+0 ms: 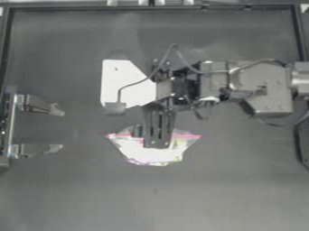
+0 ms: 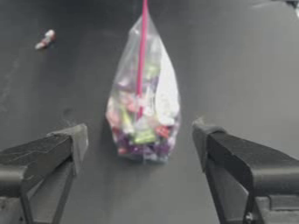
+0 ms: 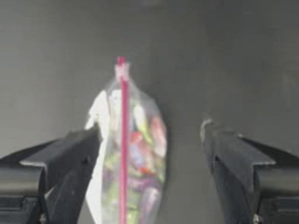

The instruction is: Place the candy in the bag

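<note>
Dark counter surface is observed across all 3 views, bounded by a raised rim along its far edge in the top view.

The bag is recorded lying near the counter's middle, its pink-red strip visible along the mouth and pale, multicoloured contents seen inside. In the left wrist view the bag is seen between the 2 jaws but clear of both, with the strip running along its length. In the right wrist view the bag is seen close against 1 jaw, with a wide gap to the other.

The candy is noted in the left wrist view only, resting on the counter off to one side of the bag and well apart from it.

The right tool is positioned directly over the bag, jaws spread apart, nothing held. The left tool is likewise found with its jaws spread wide and nothing held. Contact between the right tool and the bag cannot be determined.
</note>
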Controlling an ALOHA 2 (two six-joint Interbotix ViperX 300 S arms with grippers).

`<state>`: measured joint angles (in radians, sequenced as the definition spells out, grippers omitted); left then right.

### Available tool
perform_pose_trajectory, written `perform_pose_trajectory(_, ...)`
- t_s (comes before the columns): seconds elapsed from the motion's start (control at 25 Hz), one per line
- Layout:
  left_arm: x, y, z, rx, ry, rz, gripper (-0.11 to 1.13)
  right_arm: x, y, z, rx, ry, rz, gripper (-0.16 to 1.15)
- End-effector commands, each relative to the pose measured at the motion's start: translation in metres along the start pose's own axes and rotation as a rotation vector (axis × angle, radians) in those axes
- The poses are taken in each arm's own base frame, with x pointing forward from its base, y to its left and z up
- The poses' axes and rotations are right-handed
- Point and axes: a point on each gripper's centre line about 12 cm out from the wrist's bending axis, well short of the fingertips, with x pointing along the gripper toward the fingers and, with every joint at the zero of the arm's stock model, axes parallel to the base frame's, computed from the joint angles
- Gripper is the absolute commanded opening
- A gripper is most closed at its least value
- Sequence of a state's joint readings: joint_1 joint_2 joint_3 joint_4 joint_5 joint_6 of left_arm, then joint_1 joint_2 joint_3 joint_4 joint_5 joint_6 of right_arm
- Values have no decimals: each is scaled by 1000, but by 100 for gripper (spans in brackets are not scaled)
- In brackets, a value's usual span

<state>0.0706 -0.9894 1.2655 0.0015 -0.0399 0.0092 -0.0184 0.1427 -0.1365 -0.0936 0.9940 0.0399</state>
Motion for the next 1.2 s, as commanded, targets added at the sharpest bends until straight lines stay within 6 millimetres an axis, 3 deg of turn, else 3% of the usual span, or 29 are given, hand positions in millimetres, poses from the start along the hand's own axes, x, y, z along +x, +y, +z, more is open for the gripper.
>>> perform_pose_trajectory(0.04, -4, 1, 5, 1, -31, 3, 101, -5, 6, 14, -9, -27, 1, 97)
perform_pose_trajectory(0.64, -7, 1, 0, -2, -28, 3, 100, 35, 25, 29, -43, 37, 5, 97)
perform_pose_trajectory(1.2, -7, 1, -2, -4, -18, 3, 100, 53, 32, 32, -70, 86, -10, 88)
